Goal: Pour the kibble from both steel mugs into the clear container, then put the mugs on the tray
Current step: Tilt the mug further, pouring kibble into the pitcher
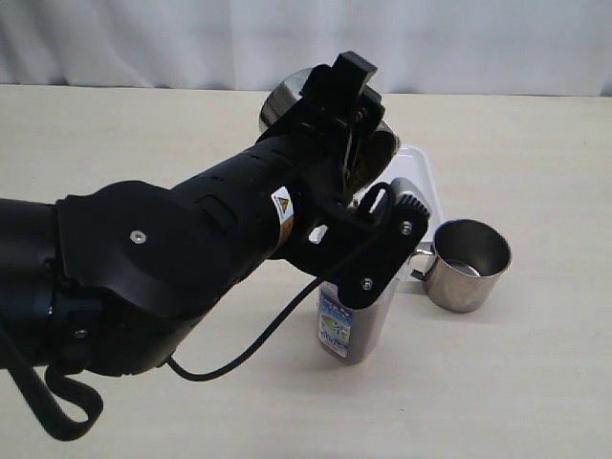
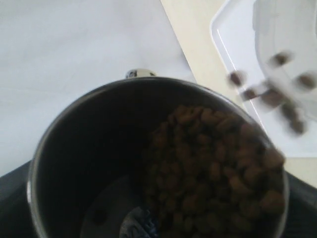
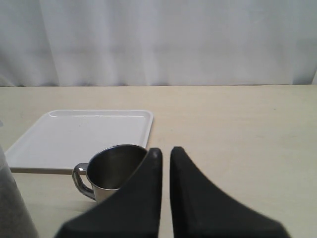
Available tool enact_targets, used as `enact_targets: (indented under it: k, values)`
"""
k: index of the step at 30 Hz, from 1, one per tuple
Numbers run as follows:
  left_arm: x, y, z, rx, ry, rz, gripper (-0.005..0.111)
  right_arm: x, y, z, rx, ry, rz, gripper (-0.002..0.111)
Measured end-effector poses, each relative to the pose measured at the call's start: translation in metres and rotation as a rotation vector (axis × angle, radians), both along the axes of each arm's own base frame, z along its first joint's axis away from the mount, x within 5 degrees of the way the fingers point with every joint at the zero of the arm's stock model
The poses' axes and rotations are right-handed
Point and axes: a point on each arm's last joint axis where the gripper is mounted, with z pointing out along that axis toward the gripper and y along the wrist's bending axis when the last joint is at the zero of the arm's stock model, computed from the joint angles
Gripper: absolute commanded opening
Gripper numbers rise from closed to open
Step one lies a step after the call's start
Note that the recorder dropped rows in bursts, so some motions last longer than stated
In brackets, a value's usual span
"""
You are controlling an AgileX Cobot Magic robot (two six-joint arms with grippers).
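My left gripper (image 1: 337,117) is shut on a steel mug (image 1: 280,103), tilted above the clear container (image 1: 371,325). In the left wrist view the kibble (image 2: 218,168) is heaped against the lower side of the mug (image 2: 64,144). Several blurred pellets (image 2: 270,96) are falling off its rim toward the container (image 2: 292,34). The other steel mug (image 1: 467,266) stands upright on the table beside the white tray (image 1: 426,182), and its inside looks bare. My right gripper (image 3: 165,151) is shut and holds nothing. It hangs just short of that mug (image 3: 116,171).
The left arm's black body fills the left half of the exterior view and hides most of the container and part of the tray. A black cable (image 1: 258,344) loops under the arm. A white curtain (image 3: 158,39) closes off the far table edge. Nothing stands on the tray (image 3: 79,136).
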Motion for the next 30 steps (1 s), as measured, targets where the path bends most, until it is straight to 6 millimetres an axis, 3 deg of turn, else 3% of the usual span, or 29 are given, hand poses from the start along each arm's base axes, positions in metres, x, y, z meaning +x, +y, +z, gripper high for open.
enact_targets:
  k: [15,30]
  values:
    - [0.001,-0.008,0.008,-0.025,-0.018,0.002,0.000,0.000,0.000,0.000,0.000,0.000,0.000,0.004]
    - [-0.003,-0.015,0.003,0.070,-0.093,-0.019,0.000,0.000,0.000,0.000,0.000,0.000,0.000,0.004]
